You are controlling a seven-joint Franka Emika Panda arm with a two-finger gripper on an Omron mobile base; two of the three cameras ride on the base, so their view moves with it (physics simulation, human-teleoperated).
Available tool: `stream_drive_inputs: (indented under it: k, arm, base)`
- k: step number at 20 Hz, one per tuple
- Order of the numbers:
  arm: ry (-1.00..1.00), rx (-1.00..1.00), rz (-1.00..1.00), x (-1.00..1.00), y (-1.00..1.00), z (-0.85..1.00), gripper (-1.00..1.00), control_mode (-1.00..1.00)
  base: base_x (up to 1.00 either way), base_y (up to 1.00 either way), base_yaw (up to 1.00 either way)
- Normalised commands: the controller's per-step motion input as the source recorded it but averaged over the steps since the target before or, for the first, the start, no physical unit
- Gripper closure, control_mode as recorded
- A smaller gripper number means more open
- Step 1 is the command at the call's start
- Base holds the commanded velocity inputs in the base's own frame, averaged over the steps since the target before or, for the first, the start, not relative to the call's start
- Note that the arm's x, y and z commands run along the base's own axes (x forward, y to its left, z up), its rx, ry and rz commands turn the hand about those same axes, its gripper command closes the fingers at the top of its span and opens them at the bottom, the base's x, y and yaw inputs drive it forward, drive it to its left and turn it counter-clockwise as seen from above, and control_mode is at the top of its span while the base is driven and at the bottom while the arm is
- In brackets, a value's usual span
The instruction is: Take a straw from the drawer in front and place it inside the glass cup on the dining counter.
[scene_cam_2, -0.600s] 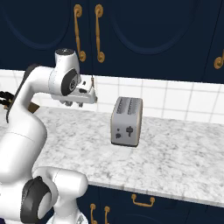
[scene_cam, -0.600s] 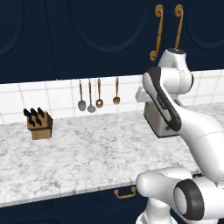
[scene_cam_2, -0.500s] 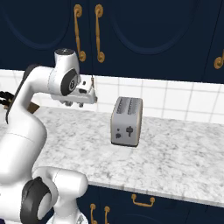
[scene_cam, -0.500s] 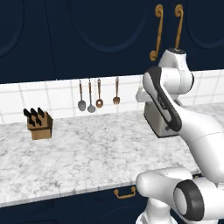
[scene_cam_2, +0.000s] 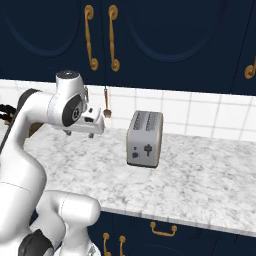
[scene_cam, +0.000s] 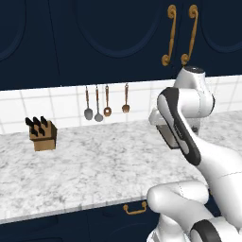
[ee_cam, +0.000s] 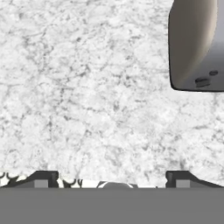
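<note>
Jaws (ee_cam: 112, 179) wide open, nothing between them; in the hand view the two finger tips (ee_cam: 43, 178) sit far apart at the bottom over bare marble. The jaws hang above the table (scene_cam: 94, 165), a tile-backed marble worktop, roughly mid-depth, clear of the surface. Toaster (scene_cam_2: 145, 138) stands upright just to the arm's right, near the jaws but apart; in the hand view its rounded side fills the upper right corner, so the tight side is there. Open marble to the left: the stretch between the arm and the knife block (scene_cam: 42, 133) is bare, with the block well apart near the back wall. Four hanging utensils (scene_cam: 107, 100) sit against the white tiles behind, above the table's back edge. Front edge of the table runs across the lower part of the left base view, below it a navy drawer (scene_cam: 113, 217) front with a curved brass handle (scene_cam: 135, 208), closed as far as I can tell, partly hidden by the robot's body. In the right base view another brass pull (scene_cam_2: 163, 229) shows under the front edge, right of the arm, plus two small handles lower down. Upper cabinets (scene_cam_2: 165, 40) in navy with long brass handles overhang the back wall, well above the arm's elbow. Straw cannot be made out anywhere.
</note>
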Motion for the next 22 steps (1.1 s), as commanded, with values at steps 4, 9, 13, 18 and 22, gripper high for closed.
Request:
stream_drive_inputs:
  k: [4,9,13,18,22]
  arm:
    - [-0.04,0.0,-0.03,-0.2,0.05,-0.51,-1.0,-1.0]
    - [-0.05,0.0,-0.02,-0.17,0.01,-0.47,-1.0,-1.0]
    - [-0.06,0.0,0.0,-0.11,0.0,-0.42,-1.0,-1.0]
    - [0.0,0.0,0.0,0.0,0.0,0.0,-1.0,1.0]
    - [0.0,0.0,0.0,0.0,0.0,0.0,-1.0,1.0]
  base:
    - [0.0,0.0,0.0]
    - [0.0,0.0,0.0]
    - [0.0,0.0,0.0]
    - [-0.29,0.0,0.08]
    - [-0.52,-0.08,0.26]
